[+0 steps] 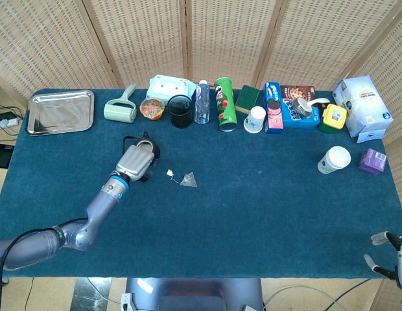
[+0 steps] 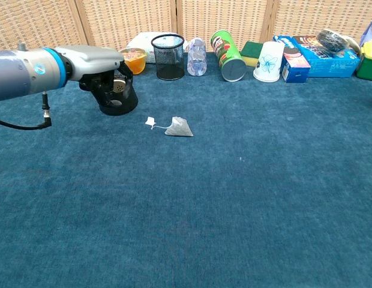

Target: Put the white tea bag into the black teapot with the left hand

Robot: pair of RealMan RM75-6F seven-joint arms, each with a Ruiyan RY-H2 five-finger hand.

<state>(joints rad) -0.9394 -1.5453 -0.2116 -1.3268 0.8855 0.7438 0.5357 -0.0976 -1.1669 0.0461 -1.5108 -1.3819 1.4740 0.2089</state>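
Observation:
The white tea bag [image 1: 189, 179] lies flat on the blue cloth, its string running to a small tag [image 1: 170, 173]; the chest view shows the tea bag [image 2: 180, 127] a little right of the pot. The black teapot [image 2: 125, 101] stands lidless and upright. My left hand [image 1: 137, 162] hovers over and in front of the teapot [image 1: 152, 148], hiding most of it, with its fingers hanging down and holding nothing. In the chest view the left hand [image 2: 101, 65] sits just above the pot's left side. My right hand [image 1: 401, 258] shows only at the bottom right corner, fingers apart.
A steel tray [image 1: 60, 111] lies at the back left. Along the back edge stand a green lint roller [image 1: 120, 108], a mesh cup [image 1: 181, 111], a bottle [image 1: 201, 102], a green can [image 1: 225, 103] and several boxes. A paper cup [image 1: 334, 159] stands right.

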